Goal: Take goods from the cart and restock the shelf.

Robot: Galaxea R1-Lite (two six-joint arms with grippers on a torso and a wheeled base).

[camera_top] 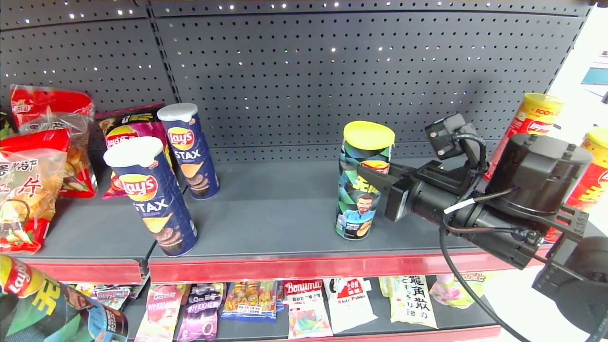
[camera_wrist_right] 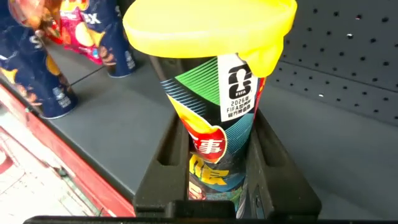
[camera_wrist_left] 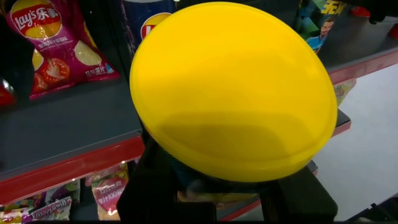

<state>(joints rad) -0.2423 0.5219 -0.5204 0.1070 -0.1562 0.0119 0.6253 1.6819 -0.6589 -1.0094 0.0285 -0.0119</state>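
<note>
Grey pegboard backs a store shelf edged with a red strip, and a lower shelf beneath it carries a row of flat snack packets. From the robot's right, the black right arm stretches across the shelf's front edge toward its middle. Clear and red snack bags crowd the shelf's left end, with a purple chip bag leaning against the pegboard behind them.

Two tall blue chip cans with white lids stand upright near those bags: the front blue can close to the red strip, the rear blue can farther back, just in front of the purple bag. At the right end, two red-and-yellow cans rise behind the arm, partly hidden by it.

Standing upright on the open middle of the shelf, well apart from the blue cans, is the green chip can with its yellow lid. The right jaws are clenched on it, one finger pressed to each side of the can partway up its body, while its base rests on the shelf.

The left jaws grasp a yellow-lidded can, held out in front of the shelf's red strip near the left end, its lid facing the wrist camera. From the head camera the same can shows at the lower left corner, lying tilted below the level of the upper shelf.
</note>
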